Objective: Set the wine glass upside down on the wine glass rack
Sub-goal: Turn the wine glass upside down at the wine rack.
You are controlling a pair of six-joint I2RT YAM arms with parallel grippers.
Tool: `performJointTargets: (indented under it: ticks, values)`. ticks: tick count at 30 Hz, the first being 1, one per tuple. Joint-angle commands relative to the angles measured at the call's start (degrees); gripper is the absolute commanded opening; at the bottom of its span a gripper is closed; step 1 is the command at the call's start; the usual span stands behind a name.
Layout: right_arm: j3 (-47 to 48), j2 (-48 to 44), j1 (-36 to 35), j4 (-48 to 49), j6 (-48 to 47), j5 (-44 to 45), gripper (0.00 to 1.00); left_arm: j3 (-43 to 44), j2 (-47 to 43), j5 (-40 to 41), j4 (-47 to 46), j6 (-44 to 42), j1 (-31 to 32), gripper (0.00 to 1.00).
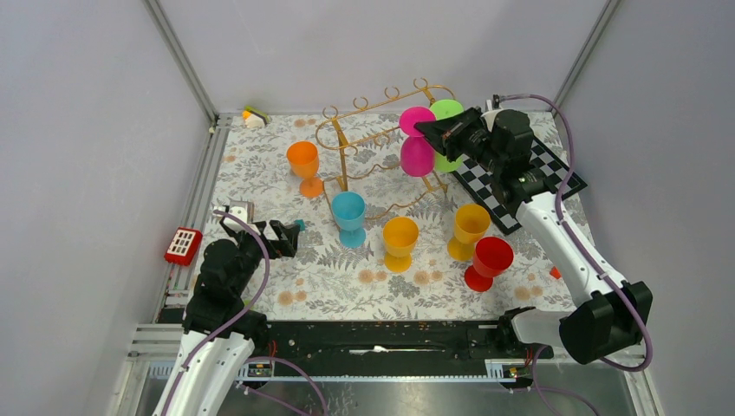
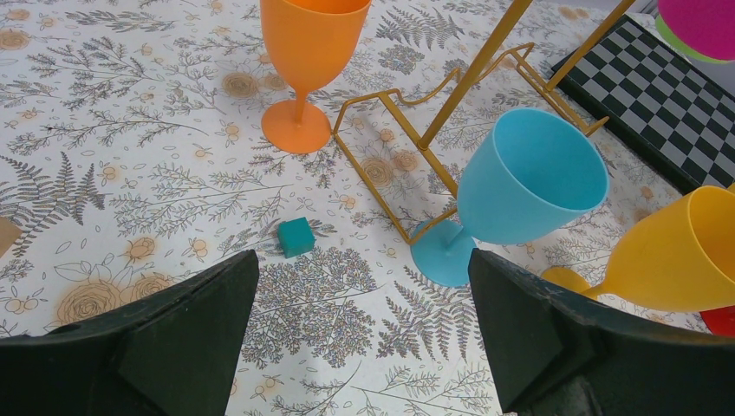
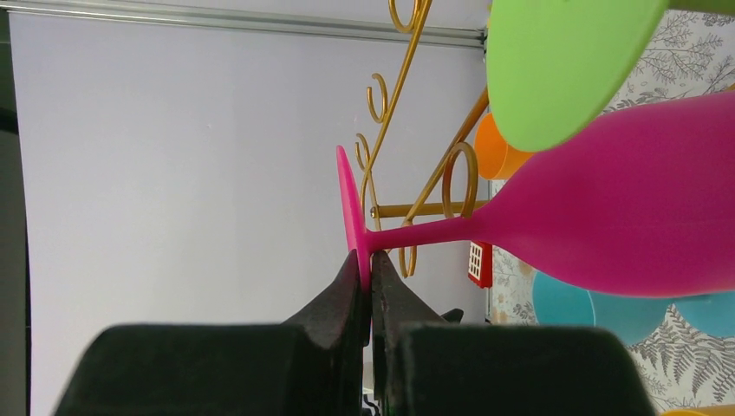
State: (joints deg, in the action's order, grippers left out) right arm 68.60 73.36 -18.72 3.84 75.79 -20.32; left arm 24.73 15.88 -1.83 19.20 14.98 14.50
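The gold wire wine glass rack [image 1: 364, 143] stands at the back middle of the floral mat. My right gripper [image 1: 426, 128] is shut on the thin foot [image 3: 349, 208] of a magenta wine glass [image 1: 417, 156] and holds it upside down at the rack's right end, stem by the gold curled hooks [image 3: 394, 95]. Its bowl [image 3: 624, 208] hangs below the rail. A green glass [image 3: 563, 61] hangs right beside it [image 1: 447, 110]. My left gripper [image 1: 290, 236] is open and empty, well above the mat [image 2: 364, 269].
Upright glasses stand on the mat: orange [image 1: 303, 165], blue [image 1: 349, 215], two yellow [image 1: 400, 241] [image 1: 469, 227], red [image 1: 490, 260]. A teal cube [image 2: 295, 237] lies ahead of my left gripper. A checkered board [image 1: 555, 173] lies back right, a red-white item [image 1: 183, 245] at the left edge.
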Motion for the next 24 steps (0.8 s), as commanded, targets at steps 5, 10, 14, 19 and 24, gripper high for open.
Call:
performJointTargets:
  ticks: [5,10,14,19,24]
  values:
    - [-0.33,1.75,0.27,5.73,1.64,1.71,0.0,0.32,0.0,-1.34,-3.57,-0.38,-0.22,0.99]
    - [-0.99,2.17,0.35,6.25,2.16,1.98,0.02,0.32,-0.13,-1.28,-3.56,-0.39,-0.18,0.99]
    - [-1.43,1.98,0.35,6.32,2.26,2.37,0.03,0.25,-0.2,-1.26,-3.56,-0.39,-0.18,0.99]
    - [-1.95,1.08,0.35,4.47,2.19,3.55,0.12,0.32,-0.19,-1.18,-3.54,-0.39,-0.17,0.99]
    - [-2.07,0.52,0.35,2.6,1.99,4.28,0.2,0.32,-0.4,-1.09,-3.56,-0.4,-0.18,0.99]
